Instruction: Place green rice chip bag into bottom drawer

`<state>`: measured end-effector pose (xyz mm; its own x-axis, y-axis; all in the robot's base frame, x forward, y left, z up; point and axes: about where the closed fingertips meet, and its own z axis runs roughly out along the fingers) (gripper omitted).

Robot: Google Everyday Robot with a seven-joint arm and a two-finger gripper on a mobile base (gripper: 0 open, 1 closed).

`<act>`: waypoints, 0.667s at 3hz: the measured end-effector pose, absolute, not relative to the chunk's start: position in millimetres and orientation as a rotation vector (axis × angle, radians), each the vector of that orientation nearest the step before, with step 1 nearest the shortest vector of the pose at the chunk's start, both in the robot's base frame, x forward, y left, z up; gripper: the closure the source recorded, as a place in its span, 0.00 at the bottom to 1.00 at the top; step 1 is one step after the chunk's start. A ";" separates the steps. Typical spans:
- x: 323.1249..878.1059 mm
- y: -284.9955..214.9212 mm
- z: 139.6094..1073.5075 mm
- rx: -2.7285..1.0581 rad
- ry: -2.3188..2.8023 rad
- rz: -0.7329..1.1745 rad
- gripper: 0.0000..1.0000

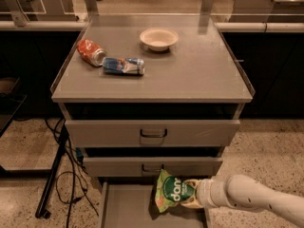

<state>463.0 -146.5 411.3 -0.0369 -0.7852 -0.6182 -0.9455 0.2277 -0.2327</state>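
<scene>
The green rice chip bag (pixel 172 194) is a crinkled bright-green bag with white lettering. It hangs just over the right part of the open bottom drawer (pixel 124 207), a shallow grey tray pulled out at the foot of the cabinet. My gripper (pixel 190 199) reaches in from the lower right on a white arm and is shut on the bag's right side. The bag's top edge sits close under the middle drawer front.
Two closed grey drawer fronts (pixel 152 133) with recessed handles sit above. On the cabinet top lie a crushed orange-red can (pixel 91 52), a crushed blue can (pixel 123 66) and a white bowl (pixel 159 38). Black cables and a stand leg (pixel 54 172) are at left.
</scene>
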 end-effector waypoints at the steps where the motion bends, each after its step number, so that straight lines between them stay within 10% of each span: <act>1: 458.9 -143.2 382.2 -1.582 1.908 0.343 1.00; 2: 460.1 -149.2 338.1 -1.524 1.951 0.352 1.00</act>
